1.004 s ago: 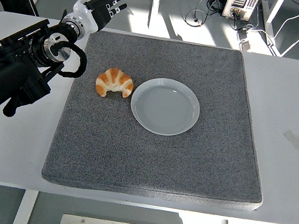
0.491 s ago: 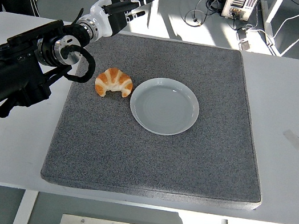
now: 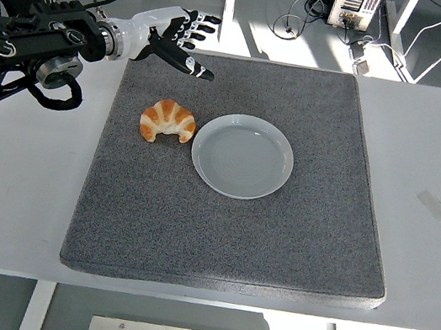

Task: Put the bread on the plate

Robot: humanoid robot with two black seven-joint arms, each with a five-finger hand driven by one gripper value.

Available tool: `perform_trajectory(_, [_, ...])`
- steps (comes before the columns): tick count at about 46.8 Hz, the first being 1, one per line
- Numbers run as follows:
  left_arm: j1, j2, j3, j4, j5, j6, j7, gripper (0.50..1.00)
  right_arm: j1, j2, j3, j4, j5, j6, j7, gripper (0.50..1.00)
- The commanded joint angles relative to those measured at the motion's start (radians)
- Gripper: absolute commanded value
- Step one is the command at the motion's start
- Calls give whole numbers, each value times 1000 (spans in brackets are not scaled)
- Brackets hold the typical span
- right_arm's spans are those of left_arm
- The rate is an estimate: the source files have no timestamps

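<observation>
While left hand (image 3: 178, 34) hovers spread, empty, croissant (image 3: 168, 122) arches left-right, tips toward near edge

Golden-brown croissant (image 3: 168, 122), pale grey plate (image 3: 242, 156), speckled dark grey mat (image 3: 225, 234), white table (image 3: 428, 202)

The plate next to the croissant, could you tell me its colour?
Plain white plate, clearest in the head view.

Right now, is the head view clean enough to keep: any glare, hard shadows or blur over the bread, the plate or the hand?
Head view: sharp throughout; the left hand shows no motion blur. Light is even, with soft shadows only beside the croissant and under the mat edge. The plate has a mild sheen, not blown out. The brightest patches lie on the floor beyond the table.
</observation>
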Motion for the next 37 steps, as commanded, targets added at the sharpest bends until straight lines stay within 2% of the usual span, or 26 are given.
perform_trajectory(1, [1,28,10,-45,109,-4,0,983,1,0,0,2,0,1,0,1000])
perform_trajectory(18, [30,74,34,-25,418,-2,-14,972,1,0,0,2,0,1,0,1000])
perform_trajectory(31, [100,75,36,-12,453,3,-17,980,1,0,-2,2,0,1,0,1000])
perform_trajectory(37, [137,57,34,65,463,19,-18,978,1,0,-2,3,0,1,0,1000])
